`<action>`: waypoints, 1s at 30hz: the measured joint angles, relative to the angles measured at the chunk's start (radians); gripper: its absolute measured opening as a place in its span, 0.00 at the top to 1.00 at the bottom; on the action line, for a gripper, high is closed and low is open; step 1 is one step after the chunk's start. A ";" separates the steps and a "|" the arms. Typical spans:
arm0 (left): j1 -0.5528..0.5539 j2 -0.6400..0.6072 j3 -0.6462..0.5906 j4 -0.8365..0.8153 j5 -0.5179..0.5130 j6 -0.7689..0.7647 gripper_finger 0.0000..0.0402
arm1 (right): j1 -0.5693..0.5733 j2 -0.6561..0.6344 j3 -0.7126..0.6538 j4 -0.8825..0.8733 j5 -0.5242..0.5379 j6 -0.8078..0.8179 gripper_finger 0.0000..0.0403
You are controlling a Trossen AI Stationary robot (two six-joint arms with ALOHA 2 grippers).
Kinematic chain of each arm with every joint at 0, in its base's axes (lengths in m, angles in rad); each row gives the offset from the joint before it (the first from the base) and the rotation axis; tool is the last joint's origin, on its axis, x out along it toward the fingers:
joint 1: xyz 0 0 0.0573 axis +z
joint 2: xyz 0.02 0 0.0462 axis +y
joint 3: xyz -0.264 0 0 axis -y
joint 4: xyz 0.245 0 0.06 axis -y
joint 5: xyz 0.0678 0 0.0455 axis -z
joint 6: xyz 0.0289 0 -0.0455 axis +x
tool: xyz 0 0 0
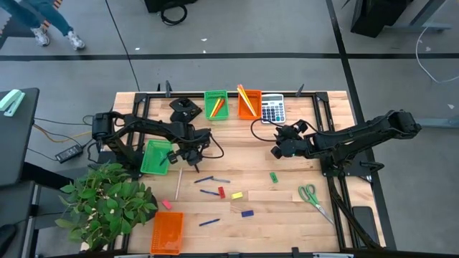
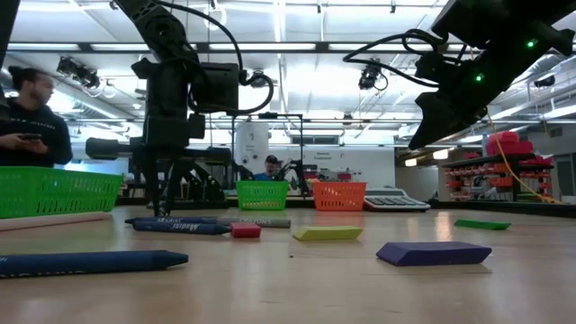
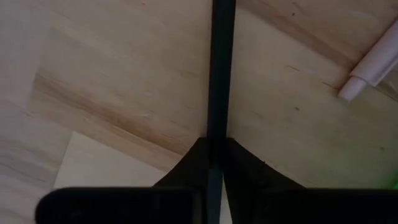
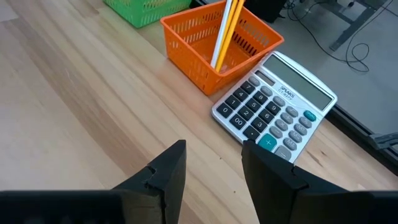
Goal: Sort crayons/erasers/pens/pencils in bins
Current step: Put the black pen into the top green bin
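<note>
So my left end effector (image 1: 192, 154), mid-left of the frame, is clamped on a black pen (image 3: 221, 74); right one (image 4: 211, 180) sits open

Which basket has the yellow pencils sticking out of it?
The orange bin at the table's far edge, right beside the calculator. The other orange bin sits at the near edge.
</note>
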 joint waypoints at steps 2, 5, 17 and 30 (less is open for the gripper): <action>0.000 0.000 0.000 -0.001 0.000 0.000 0.91 | 0.000 0.000 0.000 0.000 0.000 0.000 0.60; 0.000 0.000 0.003 -0.001 -0.001 0.000 0.91 | 0.000 0.000 0.000 0.000 0.000 0.000 0.60; 0.014 -0.003 0.200 -0.048 -0.008 -0.159 0.91 | 0.000 0.000 0.000 0.000 0.000 -0.008 0.60; 0.188 -0.008 0.393 0.075 0.013 -0.648 0.90 | 0.000 0.000 0.000 -0.001 0.000 -0.008 0.60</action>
